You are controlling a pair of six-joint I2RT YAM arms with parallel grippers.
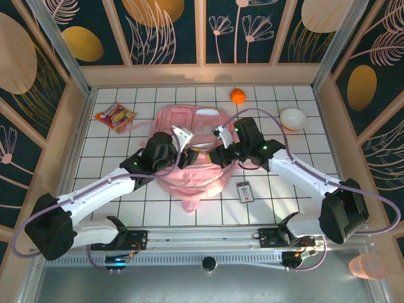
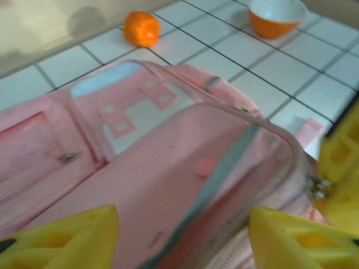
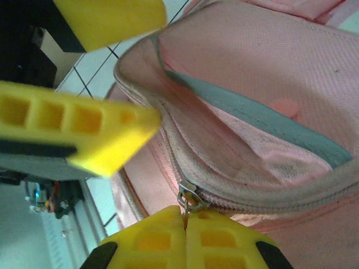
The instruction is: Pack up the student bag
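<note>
near: small card flat on tiled table, just right of student bag | mid: student bag lying mid-table between both arms | right gripper pinched tight on zipper pull | left gripper jaws spread apart over bag's pink fabric | far: snack packet left, bowl right, orange beyond bag

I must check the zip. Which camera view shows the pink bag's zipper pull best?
The right wrist view: the zipper pull is close and sharp, pinched in the shut right hand. The left wrist view shows it as a small blurred bit at the right edge. From the top it is too small to tell.
</note>
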